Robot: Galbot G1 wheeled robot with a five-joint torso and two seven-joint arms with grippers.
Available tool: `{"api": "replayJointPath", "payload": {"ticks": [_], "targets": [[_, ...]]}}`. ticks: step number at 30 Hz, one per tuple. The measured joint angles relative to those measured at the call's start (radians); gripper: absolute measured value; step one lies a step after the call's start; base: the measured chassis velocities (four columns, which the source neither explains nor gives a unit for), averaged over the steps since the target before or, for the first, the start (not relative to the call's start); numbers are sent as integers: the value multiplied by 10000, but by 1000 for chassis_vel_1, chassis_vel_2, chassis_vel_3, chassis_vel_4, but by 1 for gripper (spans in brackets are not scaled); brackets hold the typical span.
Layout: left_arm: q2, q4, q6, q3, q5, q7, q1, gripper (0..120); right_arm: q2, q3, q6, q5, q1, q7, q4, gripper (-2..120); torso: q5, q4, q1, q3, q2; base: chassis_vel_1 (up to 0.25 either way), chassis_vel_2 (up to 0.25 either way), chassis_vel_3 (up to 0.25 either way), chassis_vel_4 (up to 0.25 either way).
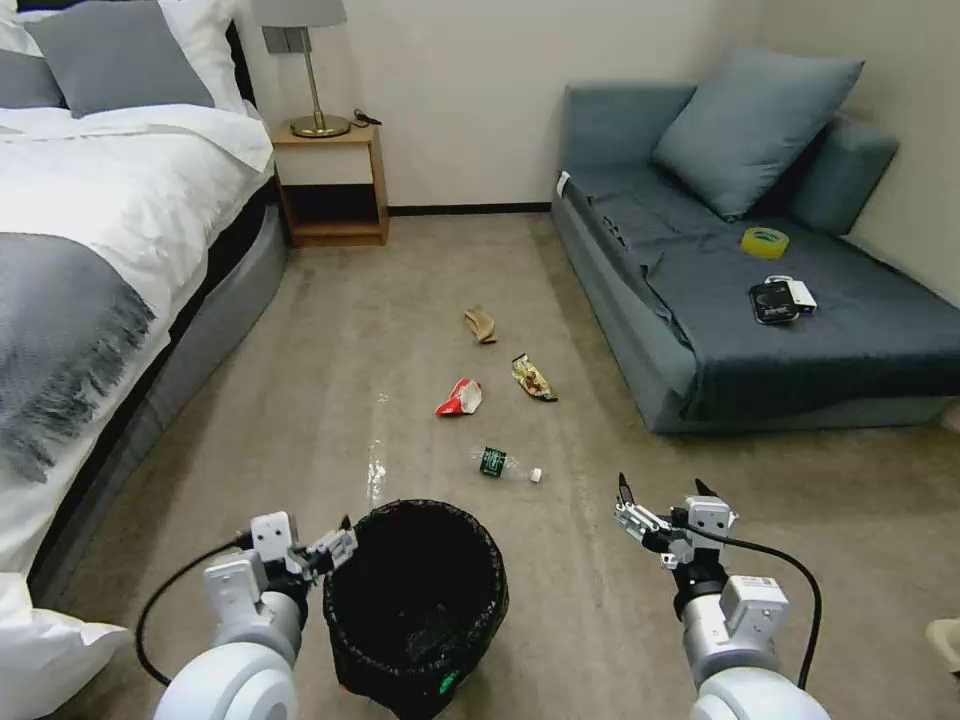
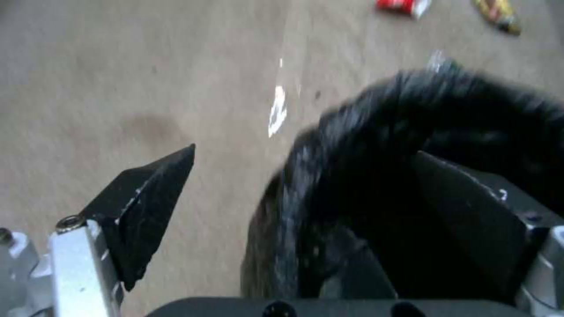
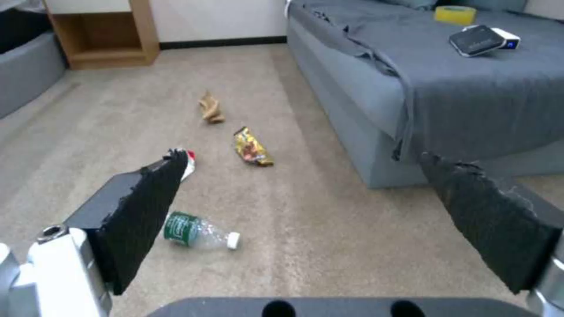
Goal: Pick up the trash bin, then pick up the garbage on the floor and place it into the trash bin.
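Note:
The trash bin, lined with a crinkled black bag, stands on the carpet right in front of me. My left gripper is at its left rim, open. One finger is outside and one inside the trash bin, so the left gripper straddles the rim. Open and empty, my right gripper hovers to the bin's right. Garbage lies ahead: a clear bottle, a red-white wrapper, a yellow-red wrapper and crumpled tan paper.
A bed runs along the left, with a wooden nightstand and lamp at the back. A grey sofa on the right carries a yellow tape roll and a black phone. Open carpet lies between.

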Motion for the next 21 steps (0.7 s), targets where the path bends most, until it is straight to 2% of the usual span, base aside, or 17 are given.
{"api": "replayJointPath", "payload": {"ticks": [1,2,3,4,6,9,12,16,17,20,21], "targets": [[1,137,40,9,-189,-61,-53,100,5,23,21,-3,21,4,-25,100,6,2,0,-1,1,0,0,0,0],[-10,617,47,-7,-415,-185,-162,100,17,33,35,-4,34,6,-44,100,9,-2,-1,-1,1,0,0,0,0],[-10,617,47,-7,-415,-185,-162,100,17,33,35,-4,34,6,-44,100,9,-2,-1,-1,1,0,0,0,0],[-20,865,53,1,-517,-194,-187,100,22,43,51,-10,39,7,-63,100,-8,2,0,0,0,0,0,0,0],[-17,1108,49,-30,-592,-188,-252,100,47,43,88,-24,51,10,-108,100,11,1,0,-1,1,0,0,0,0],[-3,1219,49,-34,-620,-119,-280,100,53,44,105,-32,55,15,-134,100,-1,1,0,-1,0,0,0,0,0],[23,1319,42,-47,-606,3,-318,99,62,56,119,-35,83,21,-162,100,4,0,-1,0,0,0,0,0,0],[34,1422,22,-48,-540,192,-348,86,76,87,135,-42,116,34,-193,100,5,0,0,-1,1,0,0,0,0],[34,1422,22,-48,-540,192,-348,86,76,87,135,-42,116,34,-193,100,5,0,0,-1,1,0,0,0,0],[45,1464,6,-47,-510,327,-361,72,88,114,150,-51,116,49,-203,100,6,1,0,-1,1,0,0,0,0],[45,1464,6,-47,-510,327,-361,72,88,114,150,-51,116,49,-203,100,6,1,0,-1,1,0,0,0,0]]}}
